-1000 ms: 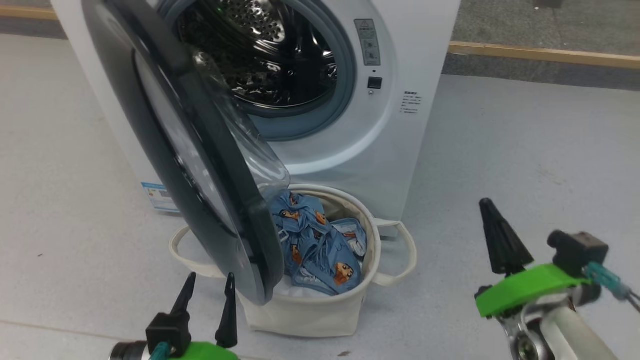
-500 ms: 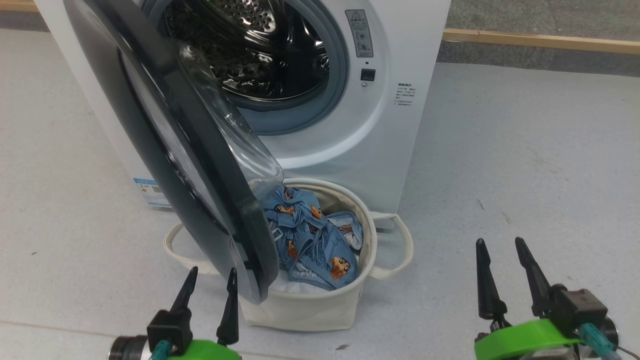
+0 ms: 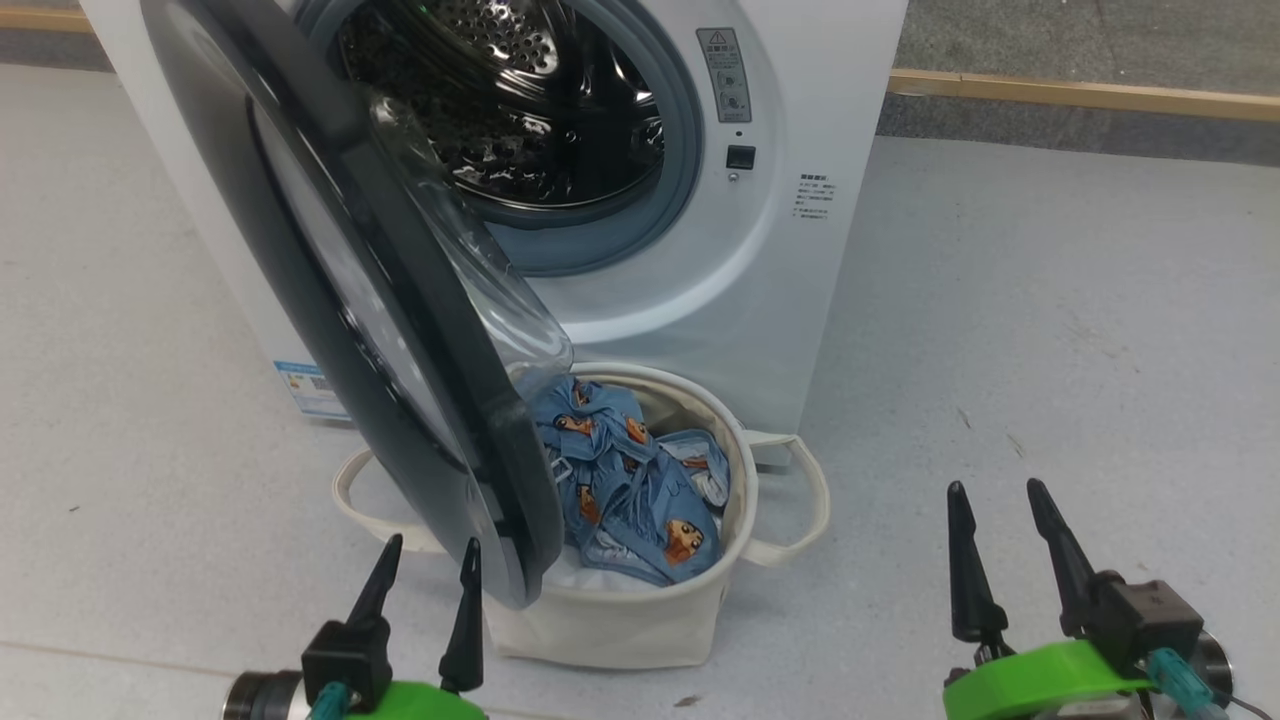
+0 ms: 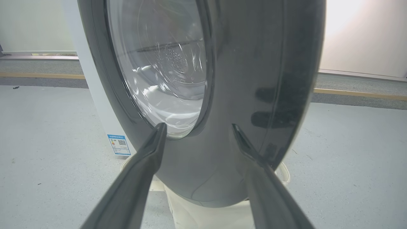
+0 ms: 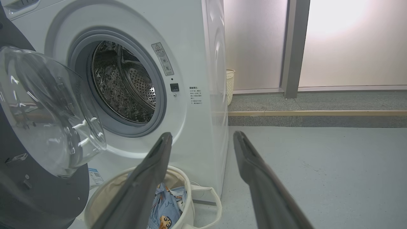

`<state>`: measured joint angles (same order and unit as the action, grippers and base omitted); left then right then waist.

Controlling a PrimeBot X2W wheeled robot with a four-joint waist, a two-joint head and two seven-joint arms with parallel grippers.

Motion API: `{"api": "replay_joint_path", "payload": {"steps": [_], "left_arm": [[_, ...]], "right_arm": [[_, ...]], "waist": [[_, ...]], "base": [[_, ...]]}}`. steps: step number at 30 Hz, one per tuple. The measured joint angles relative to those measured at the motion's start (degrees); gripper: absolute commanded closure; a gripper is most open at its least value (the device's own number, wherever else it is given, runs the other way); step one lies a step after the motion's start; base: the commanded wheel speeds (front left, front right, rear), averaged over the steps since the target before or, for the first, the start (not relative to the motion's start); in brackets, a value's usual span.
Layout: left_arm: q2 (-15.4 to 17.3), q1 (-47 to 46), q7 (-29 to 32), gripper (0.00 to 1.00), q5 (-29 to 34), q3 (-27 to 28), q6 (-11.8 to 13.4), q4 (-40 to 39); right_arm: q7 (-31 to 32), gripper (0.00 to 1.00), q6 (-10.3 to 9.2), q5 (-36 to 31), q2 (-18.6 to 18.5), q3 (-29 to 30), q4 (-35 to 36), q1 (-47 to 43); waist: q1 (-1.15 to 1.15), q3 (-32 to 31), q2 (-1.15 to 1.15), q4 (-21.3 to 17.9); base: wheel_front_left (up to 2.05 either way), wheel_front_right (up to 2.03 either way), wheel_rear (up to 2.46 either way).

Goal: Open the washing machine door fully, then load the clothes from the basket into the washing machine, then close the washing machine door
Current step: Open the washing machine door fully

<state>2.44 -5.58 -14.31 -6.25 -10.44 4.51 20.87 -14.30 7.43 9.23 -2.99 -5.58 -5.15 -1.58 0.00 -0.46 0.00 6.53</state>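
Washing machine door [image 3: 400,330] part-open; clothes [image 3: 630,480] in basket [image 3: 620,630]; L hand [image 3: 432,545], R hand [image 3: 995,487] open, empty.

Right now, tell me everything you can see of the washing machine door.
The washing machine door is large, round: a glossy black rim around a clear bulging glass bowl. It stands partly open, swung out at the washing machine's left, lower edge over the basket. The open left gripper points at its outer face.

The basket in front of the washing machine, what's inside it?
Light blue clothes printed with little bears, lying on something white. The open washing machine door covers the left part of the basket, so that side is hidden.
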Motion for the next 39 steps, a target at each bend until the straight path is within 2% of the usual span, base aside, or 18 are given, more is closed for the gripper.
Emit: {"api": "replay_joint_path", "payload": {"steps": [22,27,30,35,37,38,39], "left_arm": [[0.0,0.0,0.0,0.0,0.1,-1.3,0.7,-0.4],[0.0,-0.1,0.0,0.0,-0.7,0.3,2.4,-10.9],[0.0,-0.1,0.0,0.0,-2.0,-0.1,2.4,-18.1],[0.1,-0.1,-0.1,0.0,-2.1,-3.5,0.1,-29.0],[0.1,-0.1,-0.4,0.0,-2.5,-5.7,-2.3,-31.3],[0.1,0.0,-0.5,0.04,-2.3,-6.9,-3.2,-30.5],[0.1,0.3,-0.4,1.0,-2.5,-8.2,-4.1,-28.6]], "right_arm": [[0.0,0.0,0.0,-0.3,0.2,0.3,-1.1,0.1],[0.0,0.0,0.0,-0.3,0.2,0.7,-1.6,0.1],[0.0,0.0,0.0,-0.3,0.2,0.9,-1.9,0.1],[0.0,0.0,0.0,-0.3,0.2,1.3,-2.4,0.2],[0.0,0.0,0.0,-0.3,0.2,1.3,-2.6,0.3],[0.0,0.0,0.0,-0.3,0.2,1.3,-2.7,0.3],[0.0,0.0,0.0,-0.1,0.2,1.4,-2.9,0.4]], "waist": [[0.0,-0.1,0.0,1.1],[0.0,0.2,0.0,1.2],[0.0,0.3,0.0,1.3],[0.0,0.5,0.0,1.3],[0.0,0.7,0.0,1.2],[0.0,0.7,0.0,1.2],[0.0,0.7,0.0,1.1]], "base": [[0.0,0.0,0.0],[0.0,0.0,0.0],[0.0,0.0,0.0],[0.0,0.0,0.0],[0.0,0.0,0.0],[0.0,0.0,0.0],[0.0,0.0,0.0]]}}
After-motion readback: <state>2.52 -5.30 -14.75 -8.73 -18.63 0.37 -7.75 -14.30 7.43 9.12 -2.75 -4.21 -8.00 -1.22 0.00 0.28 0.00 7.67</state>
